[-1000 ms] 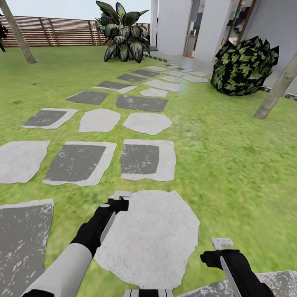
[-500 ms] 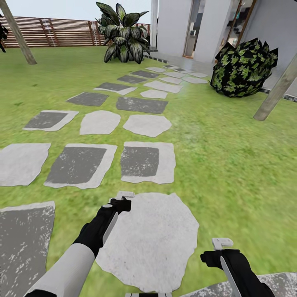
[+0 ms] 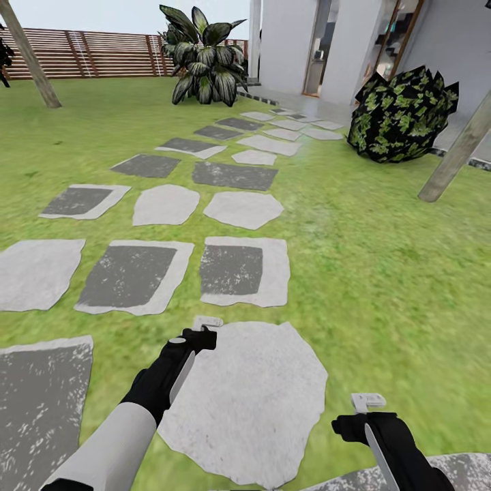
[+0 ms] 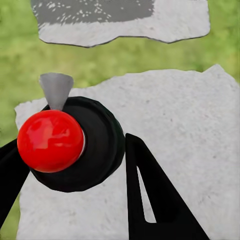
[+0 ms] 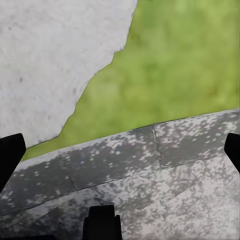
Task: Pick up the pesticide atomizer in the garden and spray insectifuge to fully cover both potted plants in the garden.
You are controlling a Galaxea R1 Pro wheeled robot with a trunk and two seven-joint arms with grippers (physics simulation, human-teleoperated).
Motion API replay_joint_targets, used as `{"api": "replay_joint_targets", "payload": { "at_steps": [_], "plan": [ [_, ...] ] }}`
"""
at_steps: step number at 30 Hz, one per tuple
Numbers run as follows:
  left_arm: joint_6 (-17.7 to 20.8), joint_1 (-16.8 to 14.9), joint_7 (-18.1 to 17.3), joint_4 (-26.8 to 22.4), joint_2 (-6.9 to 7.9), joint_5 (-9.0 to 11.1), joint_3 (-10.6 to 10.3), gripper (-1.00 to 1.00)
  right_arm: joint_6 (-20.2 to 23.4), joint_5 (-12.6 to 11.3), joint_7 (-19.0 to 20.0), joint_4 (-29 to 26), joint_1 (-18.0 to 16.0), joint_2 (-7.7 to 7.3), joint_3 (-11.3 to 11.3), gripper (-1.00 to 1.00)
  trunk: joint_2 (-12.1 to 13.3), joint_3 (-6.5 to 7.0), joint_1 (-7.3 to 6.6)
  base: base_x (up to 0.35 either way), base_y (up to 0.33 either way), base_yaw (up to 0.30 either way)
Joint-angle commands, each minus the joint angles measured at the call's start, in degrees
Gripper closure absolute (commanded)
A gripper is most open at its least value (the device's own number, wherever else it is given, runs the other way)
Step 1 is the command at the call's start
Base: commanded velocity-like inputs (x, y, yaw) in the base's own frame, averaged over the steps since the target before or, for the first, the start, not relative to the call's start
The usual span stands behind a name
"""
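Whole head view shifted slightly since a second ago: body straightening up over stepping stones (image 3: 245, 273), still searching. Left gripper (image 3: 199, 334) clasps red-capped black object (image 4: 65, 142); right gripper (image 5: 120, 150) spread, empty.

ahead of me stepping stones (image 3: 234, 263) cross the lawn (image 3: 382, 273) toward a white building (image 3: 341, 41). a dark leafy bush (image 3: 402, 112) sits right of them, a wooden fence (image 3: 95, 53) behind, a leaning trunk (image 3: 31, 58) far left.
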Motion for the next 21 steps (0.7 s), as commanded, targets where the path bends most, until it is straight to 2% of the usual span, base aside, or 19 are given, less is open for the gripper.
{"api": "replay_joint_targets", "payload": {
  "at_steps": [1, 7, 13, 21],
  "plan": [
    [0.3, 0.0, 0.0, -0.1, 0.01, 0.0, 0.0, 1.0, 0.3, 0.0, 0.0, -0.1, 0.0, -0.02, 0.0, -1.0, 0.0, -0.04, -0.01, 0.0, 0.0, 0.0],
    [0.3, 0.0, 0.0, -0.2, 0.08, 0.0, 0.0, 1.0, 0.3, 0.0, -0.1, -0.1, 0.0, -0.03, -0.4, -1.0, 0.0, 0.13, -0.01, 0.0, 0.0, -0.062],
    [0.3, 0.0, 0.0, -0.2, 0.04, 0.1, -0.1, 1.0, 0.3, 0.1, 0.0, 0.0, 0.0, -0.03, -4.5, -1.0, 0.0, 0.55, -0.01, -0.023, 0.0, -0.189],
    [1.9, 0.0, 0.0, -0.2, 0.03, 0.1, -0.1, 1.0, 0.3, 0.1, 0.0, 0.0, 0.0, -0.03, -5.7, -1.0, 0.0, 1.13, -0.01, -0.215, 0.046, -0.202]
  ]
}}
